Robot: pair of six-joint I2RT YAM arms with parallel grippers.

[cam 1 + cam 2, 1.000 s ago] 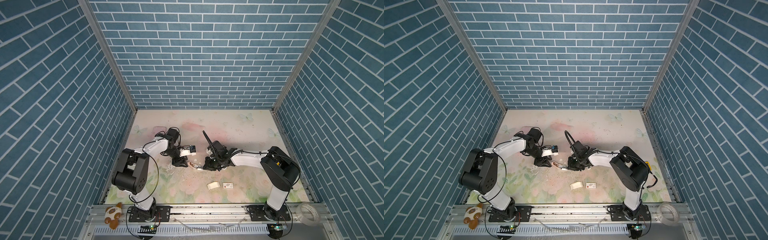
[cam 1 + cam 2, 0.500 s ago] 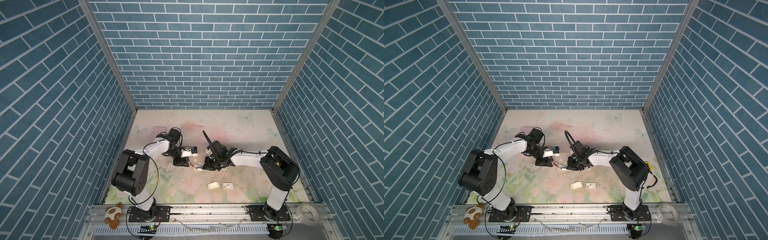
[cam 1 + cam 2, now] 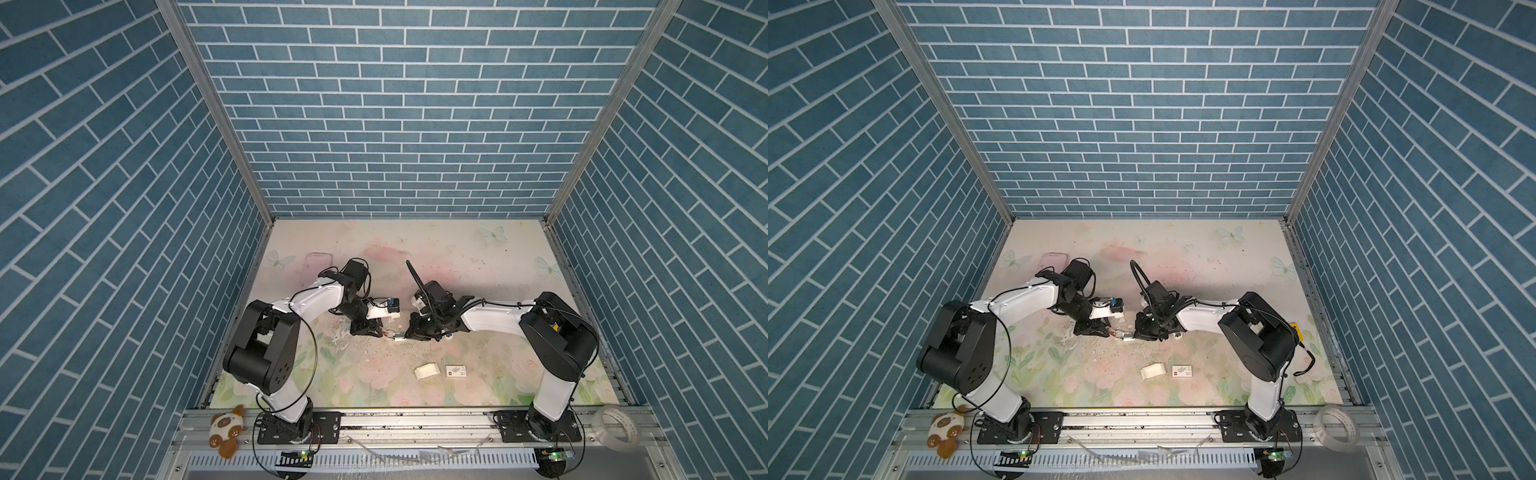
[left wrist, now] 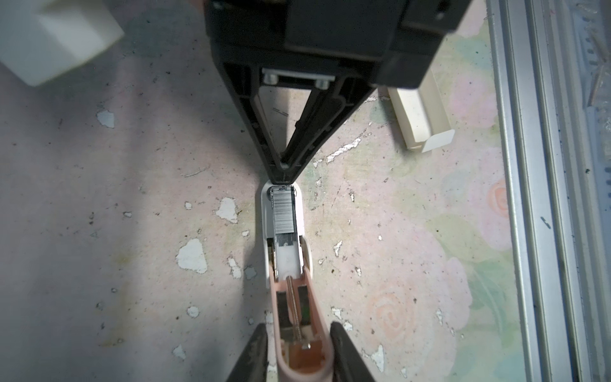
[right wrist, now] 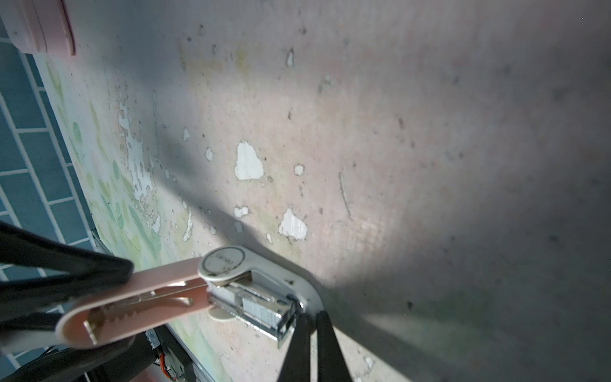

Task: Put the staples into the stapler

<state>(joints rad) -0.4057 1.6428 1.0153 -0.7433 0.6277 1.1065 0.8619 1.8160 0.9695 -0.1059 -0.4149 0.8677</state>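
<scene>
The stapler (image 4: 284, 251) lies hinged open on the mat between both arms, small in both top views (image 3: 395, 336) (image 3: 1123, 334). A silvery strip of staples (image 4: 282, 211) (image 5: 261, 309) sits in its metal magazine. My left gripper (image 4: 299, 357) (image 3: 374, 330) is part open around the raised pink cover (image 5: 139, 297), one finger on each side. My right gripper (image 5: 310, 317) (image 4: 283, 175) (image 3: 409, 334) is shut, its tips touching the front end of the white base. The white staple tray (image 3: 427, 370) (image 4: 420, 122) and the red-marked sleeve (image 3: 456, 371) (image 3: 1182, 371) lie nearer the front.
A pink phone case (image 3: 318, 266) (image 5: 39, 26) lies at the back left. The metal front rail (image 4: 529, 198) runs close to the tray. A tape roll (image 3: 618, 432) and a plush toy (image 3: 226, 428) sit on the front ledge. The mat has flaked paint.
My left gripper has narrowed around the pink cover and shifted slightly towards the stapler. The right gripper has stayed at the stapler's front end.
</scene>
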